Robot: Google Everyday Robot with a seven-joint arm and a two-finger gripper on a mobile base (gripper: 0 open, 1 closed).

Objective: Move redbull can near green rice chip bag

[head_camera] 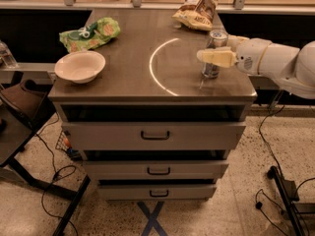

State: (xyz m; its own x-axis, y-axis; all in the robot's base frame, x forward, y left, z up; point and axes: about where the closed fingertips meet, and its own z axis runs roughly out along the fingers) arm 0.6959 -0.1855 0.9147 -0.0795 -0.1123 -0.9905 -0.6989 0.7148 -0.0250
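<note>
The redbull can (210, 71) stands upright near the right edge of the cabinet top (129, 77). My gripper (209, 56) reaches in from the right at mid-height of the can, and its cream tip crosses the can's front. The white arm (275, 63) extends off to the right. The green rice chip bag (91, 33) lies at the far left back of the top, well apart from the can.
A white bowl (80, 66) sits at the front left, just in front of the green bag. A tan-and-brown chip bag (197, 11) lies at the back right, behind the can. A bright arc of light (153, 68) marks the middle. A dark chair (19, 102) stands left of the cabinet.
</note>
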